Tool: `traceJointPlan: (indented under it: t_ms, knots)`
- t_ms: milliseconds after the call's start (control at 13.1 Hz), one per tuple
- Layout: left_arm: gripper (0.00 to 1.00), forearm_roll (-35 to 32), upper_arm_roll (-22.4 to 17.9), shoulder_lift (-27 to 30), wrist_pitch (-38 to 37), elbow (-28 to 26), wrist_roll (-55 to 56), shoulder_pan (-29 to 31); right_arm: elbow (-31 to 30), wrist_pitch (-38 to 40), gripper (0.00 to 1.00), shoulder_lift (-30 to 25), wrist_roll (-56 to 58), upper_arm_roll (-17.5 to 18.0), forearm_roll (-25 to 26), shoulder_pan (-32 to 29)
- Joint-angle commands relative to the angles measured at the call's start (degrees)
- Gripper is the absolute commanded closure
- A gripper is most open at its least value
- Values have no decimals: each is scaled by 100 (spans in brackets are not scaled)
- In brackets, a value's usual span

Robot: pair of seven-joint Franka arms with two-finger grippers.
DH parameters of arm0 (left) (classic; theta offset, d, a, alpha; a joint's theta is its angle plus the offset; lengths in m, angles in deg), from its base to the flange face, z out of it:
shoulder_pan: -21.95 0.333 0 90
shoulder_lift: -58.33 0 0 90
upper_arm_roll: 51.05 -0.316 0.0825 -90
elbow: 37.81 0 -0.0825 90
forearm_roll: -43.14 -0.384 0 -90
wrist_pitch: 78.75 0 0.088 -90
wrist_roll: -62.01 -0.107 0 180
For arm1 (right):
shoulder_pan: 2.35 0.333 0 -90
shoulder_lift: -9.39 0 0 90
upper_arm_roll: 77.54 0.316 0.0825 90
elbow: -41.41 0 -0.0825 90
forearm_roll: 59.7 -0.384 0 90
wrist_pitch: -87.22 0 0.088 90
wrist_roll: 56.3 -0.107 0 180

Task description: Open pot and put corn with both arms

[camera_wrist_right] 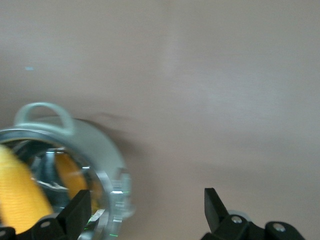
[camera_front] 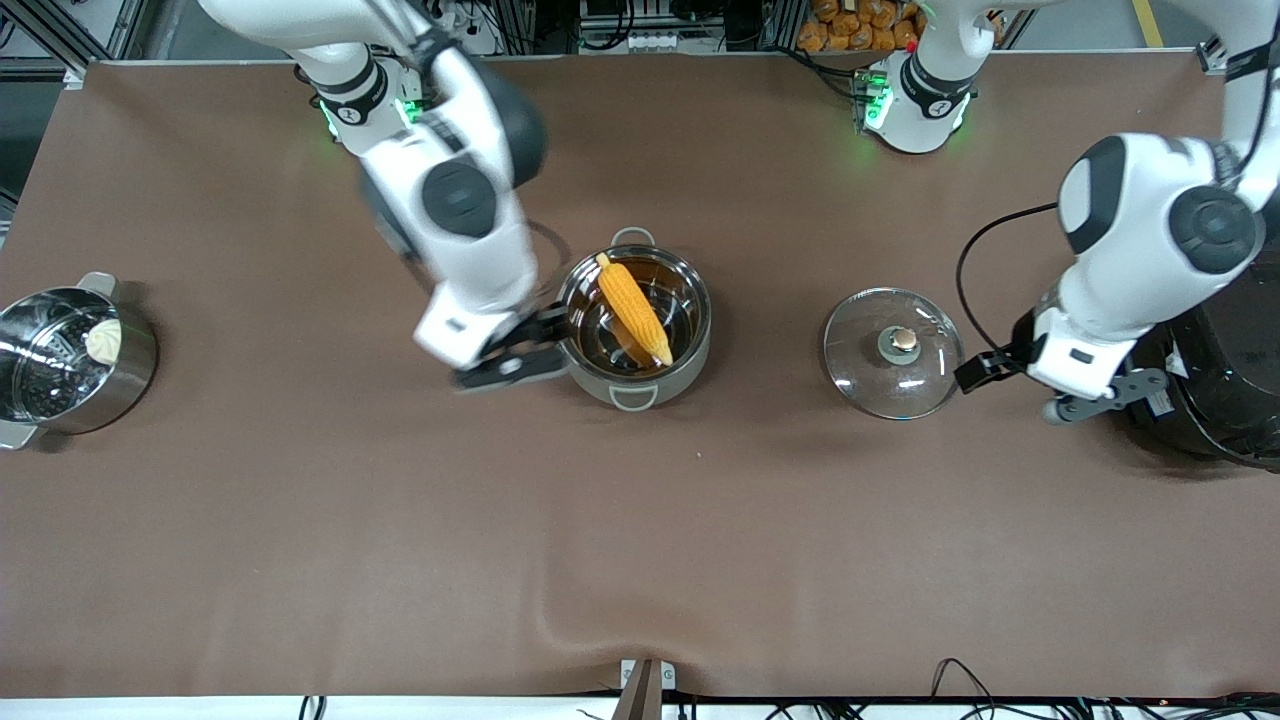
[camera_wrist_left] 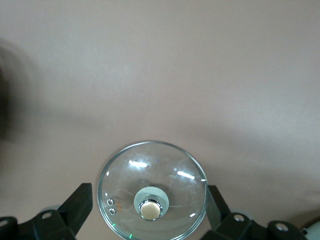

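- Corn [camera_front: 634, 310] lies inside the open pot [camera_front: 688, 365], slanted, one end propped on the rim at the side nearer the robots' bases and the other end down near the pot's floor; the right wrist view shows the cob [camera_wrist_right: 17, 197] and its reflection on the shiny wall.
- The pot stands near the middle of the brown tabletop [camera_front: 400, 550], its two loop handles pointing toward and away from the front camera.
- The glass lid [camera_front: 893, 352] lies flat on the tabletop beside the pot, toward the left arm's end, apart from the pot, coppery knob [camera_front: 904, 341] up.
- The right gripper [camera_front: 535, 345] is high above the table, over the pot's side toward the right arm's end; its jaws stand apart and hold nothing.
- The left gripper [camera_front: 985, 372] is high above the lid; its jaws are spread wide and empty, the lid [camera_wrist_left: 152, 192] showing between them in the left wrist view.
- A steel steamer pot [camera_front: 70, 360] with a pale item inside sits at the right arm's end of the tabletop.
- A large black cooker [camera_front: 1215, 390] stands at the left arm's end, partly under the left arm.
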Motion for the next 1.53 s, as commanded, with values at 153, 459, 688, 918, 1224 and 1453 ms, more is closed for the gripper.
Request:
traceJointPlan:
  t_ms: [153, 459, 688, 918, 1224, 1453]
  knots:
    - [0, -34, 3, -26, -1063, 983, -426, 109, -198, 806, 0, -522, 1851, -11, -522, -1468]
    - [0, -34, -5, 228, -1399, 1239, -1015, 258, -295, 1255, 0, -1199, 2488, -1126, -847, -1417]
    - [0, -43, 21, 378, -1574, 1309, -1060, 259, -295, 1431, 0, -1691, 2479, -1811, -927, -1068]
    - [0, -43, 47, 378, -2101, 1635, -1296, 259, -260, 1633, 0, -2034, 2480, -2051, -1129, -960]
    - [0, -34, 56, 632, -2163, 1600, -1665, 250, -251, 2011, 0, -2351, 2506, -2042, -1138, -1092]
    - [0, -34, 56, 764, -2365, 1556, -1983, 241, -268, 2100, 0, -2448, 2769, -2042, -1138, -1267]
